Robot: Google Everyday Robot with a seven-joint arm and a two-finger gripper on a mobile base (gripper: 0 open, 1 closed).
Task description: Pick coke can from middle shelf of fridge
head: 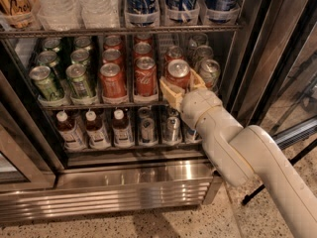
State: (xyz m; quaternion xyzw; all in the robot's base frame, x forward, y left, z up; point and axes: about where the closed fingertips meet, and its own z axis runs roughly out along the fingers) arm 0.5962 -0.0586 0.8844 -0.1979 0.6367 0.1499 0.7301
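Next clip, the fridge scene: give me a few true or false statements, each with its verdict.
1. The gripper is at the coke can, at the front of the middle shelf. True.
2. The green cans stand at the right end of that shelf. False: they stand at its left end.
3. Small brown bottles stand on the rack below. True.
4. The fridge is shut in front of the arm. False: the arm reaches inside it.
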